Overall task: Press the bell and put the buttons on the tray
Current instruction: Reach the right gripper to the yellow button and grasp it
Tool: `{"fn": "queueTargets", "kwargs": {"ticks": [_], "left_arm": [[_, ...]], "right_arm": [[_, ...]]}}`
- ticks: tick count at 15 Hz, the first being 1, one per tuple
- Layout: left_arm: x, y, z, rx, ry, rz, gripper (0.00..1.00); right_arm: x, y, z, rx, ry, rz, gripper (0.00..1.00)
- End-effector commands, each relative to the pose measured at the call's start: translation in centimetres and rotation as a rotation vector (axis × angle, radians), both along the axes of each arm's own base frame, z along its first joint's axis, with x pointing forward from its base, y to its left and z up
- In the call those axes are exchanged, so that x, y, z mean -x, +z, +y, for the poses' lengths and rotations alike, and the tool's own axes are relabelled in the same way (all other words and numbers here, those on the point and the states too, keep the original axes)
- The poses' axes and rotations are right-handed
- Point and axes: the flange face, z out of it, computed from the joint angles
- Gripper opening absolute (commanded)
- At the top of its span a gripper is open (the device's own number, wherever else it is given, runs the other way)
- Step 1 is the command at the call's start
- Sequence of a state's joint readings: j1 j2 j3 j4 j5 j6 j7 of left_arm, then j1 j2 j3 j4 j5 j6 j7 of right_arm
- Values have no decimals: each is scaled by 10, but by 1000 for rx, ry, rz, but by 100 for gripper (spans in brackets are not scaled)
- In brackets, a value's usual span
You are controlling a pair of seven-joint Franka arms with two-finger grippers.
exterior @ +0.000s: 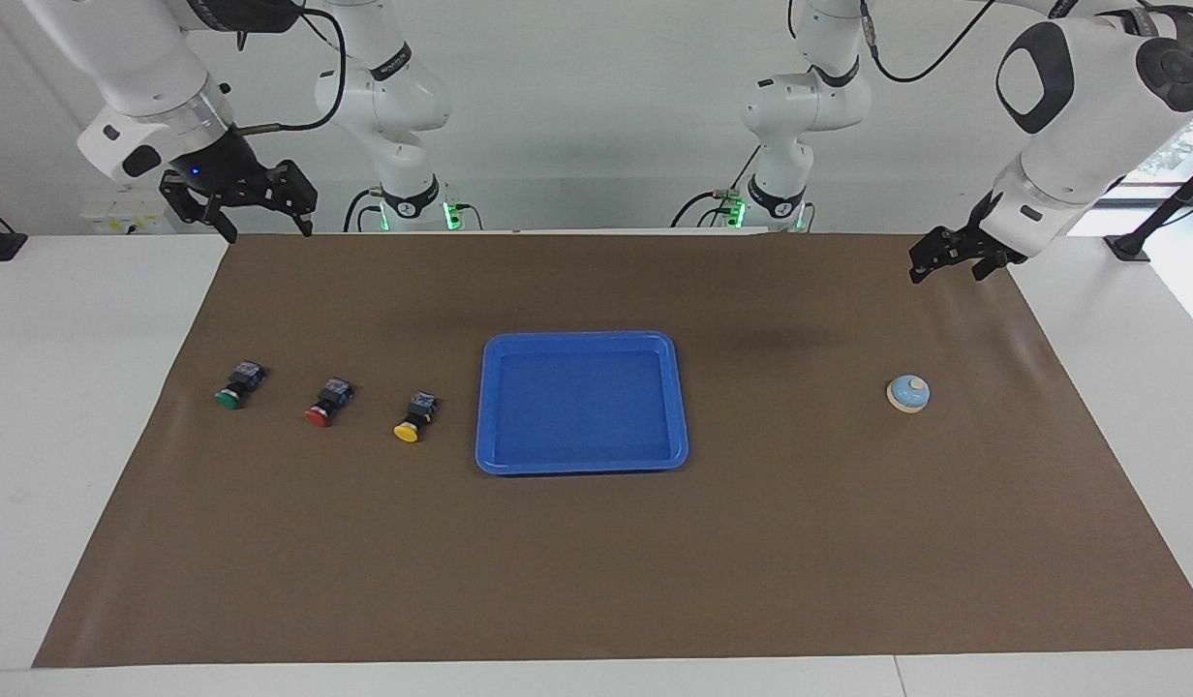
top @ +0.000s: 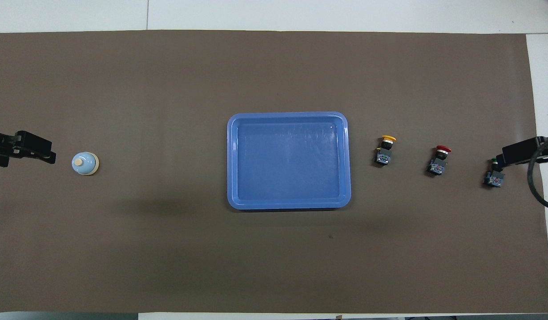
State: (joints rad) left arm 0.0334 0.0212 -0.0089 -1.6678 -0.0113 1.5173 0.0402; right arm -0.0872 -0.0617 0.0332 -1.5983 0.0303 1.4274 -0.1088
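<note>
You looked down on a white table covered by a wide brown mat. At its middle lay the blue tray — rectangular, low-rimmed, with nothing in it.

Toward the right arm's end of the table, three buttons lay in a row on the mat, none of them on the tray. The yellow button was just beside the tray, the red button came next, and the green button was the one closest to the mat's edge. All three lay on their sides, caps pointing away from the robots.

Toward the left arm's end, well apart from the tray, the bell stood upright on the mat, its cream knob on top.

Your right gripper hung in the air above the mat's edge at the right arm's end, its fingers spread wide and holding nothing. From overhead it overlapped the green button's cap, yet in the facing view it was raised well clear of it.

Your left gripper hung above the mat's edge at the left arm's end — apart from the bell, not touching it. Its fingers were spread and empty too.
</note>
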Motion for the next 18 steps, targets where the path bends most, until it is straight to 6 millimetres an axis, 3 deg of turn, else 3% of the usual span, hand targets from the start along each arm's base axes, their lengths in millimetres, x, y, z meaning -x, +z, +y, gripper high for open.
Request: {"fn": "queueTargets", "kwargs": {"ticks": [1,4,8,11,13,14,18], "left_arm": [[-5,3,-1,5,9,-12,100],[1,-5,-2,7,-3,6,100],[9,18,-13,3,-21,-35,100],[10,10,-18,1,-26,-53,100],[5,3,-21,-6,-35,-40,100],[5,1,-30,-19,-57,-34,100],[8,0,-30,-23,-56,-31,100]], "right_arm": [[14,-10,7,11,31,9,100],[18,-47,34,22,-3,-67,100],[13,-120,83,35,-70,-87,100],[-25,-196,93,38,-118,-80,100],[-39,-236,95,41,-121,-116,100],[-36,-253,99,39,-131,-136,100],[-33,-307,137,78,-209,-189,100]]}}
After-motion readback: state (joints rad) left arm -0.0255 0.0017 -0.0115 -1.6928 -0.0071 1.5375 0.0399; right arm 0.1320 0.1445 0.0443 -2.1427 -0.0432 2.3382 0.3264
